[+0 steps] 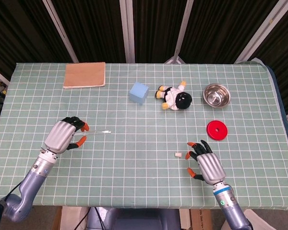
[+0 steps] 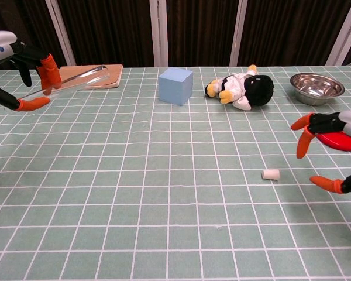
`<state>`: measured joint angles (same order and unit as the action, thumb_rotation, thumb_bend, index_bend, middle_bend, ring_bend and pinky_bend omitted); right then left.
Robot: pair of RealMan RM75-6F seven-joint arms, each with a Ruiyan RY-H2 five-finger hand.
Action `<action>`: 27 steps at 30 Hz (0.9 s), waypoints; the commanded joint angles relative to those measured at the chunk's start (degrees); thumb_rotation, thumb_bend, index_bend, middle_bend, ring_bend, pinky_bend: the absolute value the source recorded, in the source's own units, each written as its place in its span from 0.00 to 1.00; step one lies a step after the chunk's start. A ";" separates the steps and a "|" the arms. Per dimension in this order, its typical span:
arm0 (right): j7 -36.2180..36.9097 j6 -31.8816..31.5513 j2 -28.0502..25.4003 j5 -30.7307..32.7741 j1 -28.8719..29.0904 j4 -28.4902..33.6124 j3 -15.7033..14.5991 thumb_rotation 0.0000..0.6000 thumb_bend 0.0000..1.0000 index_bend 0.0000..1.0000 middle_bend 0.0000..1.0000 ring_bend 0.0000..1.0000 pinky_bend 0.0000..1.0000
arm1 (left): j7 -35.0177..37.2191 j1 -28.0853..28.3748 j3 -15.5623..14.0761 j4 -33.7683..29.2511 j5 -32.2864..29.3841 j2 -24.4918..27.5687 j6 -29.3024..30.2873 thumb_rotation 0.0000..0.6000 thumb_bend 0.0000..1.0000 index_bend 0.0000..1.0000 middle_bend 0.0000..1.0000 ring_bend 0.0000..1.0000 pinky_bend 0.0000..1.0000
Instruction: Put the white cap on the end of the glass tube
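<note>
i have the left hand (image 1: 63, 136) raised over the table's (image 1: 134, 172) near left part, fingers curled round the glass tube (image 2: 70, 80), which pokes out toward the middle, clear of the mat; the right hand (image 1: 205, 162) hangs just right of the cap (image 1: 179, 154), fingers spread, holding nothing, not touching it; the cap lies on its side on the mat, well apart from the tube; red disc (image 1: 217, 130) sits beyond my right hand

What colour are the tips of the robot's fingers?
Orange fingertips; clearest in the chest view.
</note>
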<state>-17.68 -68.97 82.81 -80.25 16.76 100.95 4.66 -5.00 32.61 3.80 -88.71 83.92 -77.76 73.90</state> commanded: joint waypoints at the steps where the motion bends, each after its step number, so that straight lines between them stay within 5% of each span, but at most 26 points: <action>1: -3.03 0.76 3.30 3.31 1.11 -1.54 1.41 1.00 0.36 0.49 0.20 0.17 0.08 | 0.50 -0.23 0.00 0.24 0.43 0.26 0.03 1.00 0.75 0.54 0.57 0.35 0.42; 13: -7.99 0.84 9.62 9.71 3.67 -5.77 4.28 1.00 0.36 0.54 0.22 0.18 0.08 | 2.78 -0.72 0.49 2.51 0.95 -0.05 -0.94 1.00 0.75 0.54 0.57 0.35 0.42; 27: -10.35 2.30 14.41 14.78 6.24 -10.34 5.35 1.00 0.36 0.46 0.22 0.18 0.08 | 4.17 -0.62 1.08 4.48 1.15 -0.76 -2.26 1.00 0.75 0.54 0.57 0.35 0.42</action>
<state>-27.93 -66.78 96.89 -65.82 22.79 90.99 9.84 -0.86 31.98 4.85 -84.27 85.09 -78.51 71.68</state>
